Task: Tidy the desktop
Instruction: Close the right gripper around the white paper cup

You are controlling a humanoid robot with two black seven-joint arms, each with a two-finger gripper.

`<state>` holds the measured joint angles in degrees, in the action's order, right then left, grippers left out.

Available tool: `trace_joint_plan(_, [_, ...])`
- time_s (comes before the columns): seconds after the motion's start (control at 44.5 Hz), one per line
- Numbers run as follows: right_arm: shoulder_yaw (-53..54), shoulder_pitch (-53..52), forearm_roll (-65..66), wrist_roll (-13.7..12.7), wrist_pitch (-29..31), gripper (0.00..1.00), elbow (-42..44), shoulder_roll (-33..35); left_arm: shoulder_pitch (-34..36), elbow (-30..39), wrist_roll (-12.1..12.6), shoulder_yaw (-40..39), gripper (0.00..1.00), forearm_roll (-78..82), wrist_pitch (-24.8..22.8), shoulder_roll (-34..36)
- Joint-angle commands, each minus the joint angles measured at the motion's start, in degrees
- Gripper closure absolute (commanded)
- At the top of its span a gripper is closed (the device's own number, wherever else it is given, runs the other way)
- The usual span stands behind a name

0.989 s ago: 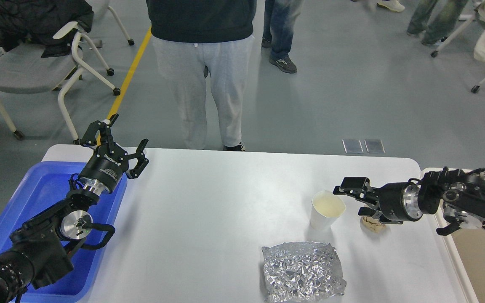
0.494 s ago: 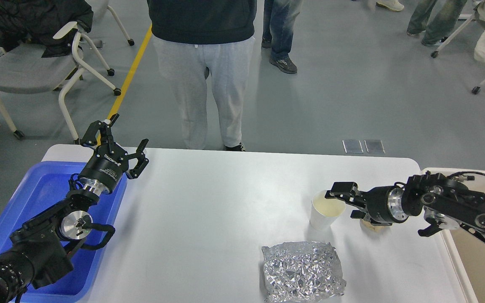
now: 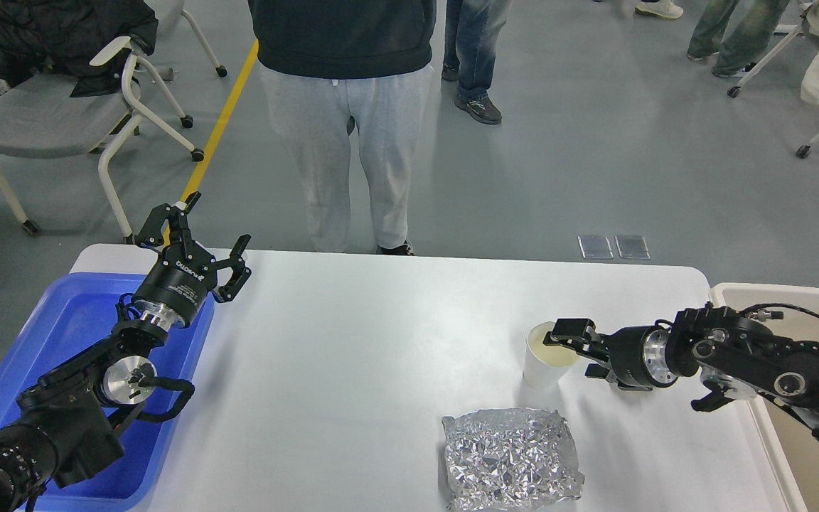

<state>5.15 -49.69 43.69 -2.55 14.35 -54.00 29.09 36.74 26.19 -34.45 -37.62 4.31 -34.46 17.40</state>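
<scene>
The right gripper [image 3: 571,347] reaches with its jaws parted at the rim of a white paper cup [image 3: 549,355] near the right edge of the desktop [image 3: 352,355], while the left gripper [image 3: 200,242] hangs wide open over the far left corner. Broad bare white surface lies between them, with a crumpled foil packet [image 3: 511,457] by the near edge. A blue tray [image 3: 61,334] sits at the left and a beige tub [image 3: 807,427] at the right; I cannot tell what the tub holds.

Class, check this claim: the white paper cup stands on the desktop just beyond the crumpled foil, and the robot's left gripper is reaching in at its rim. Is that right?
Not quite. The head view shows the right gripper at the rim of the white paper cup, not the left. The left gripper is open, far off by the blue tray. The cup does stand on the desktop beyond the foil.
</scene>
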Motion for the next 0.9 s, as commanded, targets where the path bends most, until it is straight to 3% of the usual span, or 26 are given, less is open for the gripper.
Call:
trace_joint_plan(0.0, [-0.05, 0.56, 0.78, 1.32, -0.81, 0.11, 1.62, -0.61, 0.00, 0.00, 0.00, 0.00, 0.00, 0.00, 0.01, 0.00])
trace_joint_plan(0.157, [-2.25, 0.30, 0.87, 3.69, -1.07, 0.33, 1.62, -0.53, 0.00, 0.00, 0.00, 0.00, 0.00, 0.00, 0.01, 0.00])
trace_joint_plan(0.382, [-2.87, 0.56, 2.36, 5.19, -1.51, 0.48, 1.53, -0.61, 0.00, 0.00, 0.00, 0.00, 0.00, 0.00, 0.01, 0.00])
trace_joint_plan(0.449, [-2.87, 0.65, 2.54, 5.19, -1.51, 0.64, 1.44, -0.61, 0.00, 0.00, 0.00, 0.00, 0.00, 0.00, 0.01, 0.00])
trace_joint_plan(0.517, [-2.87, 0.56, 2.54, 5.19, -1.51, 0.90, 1.35, -0.61, 0.00, 0.00, 0.00, 0.00, 0.00, 0.00, 0.01, 0.00])
trace_joint_plan(0.562, [-2.95, 0.56, 2.54, 5.19, -1.51, 1.00, 1.09, -0.44, 0.00, 0.00, 0.00, 0.00, 0.00, 0.00, 0.01, 0.00])
trace_joint_plan(0.876, [-2.95, 0.56, 2.36, 5.10, -1.60, 1.00, 0.83, 0.35, 0.00, 0.00, 0.00, 0.00, 0.00, 0.00, 0.01, 0.00])
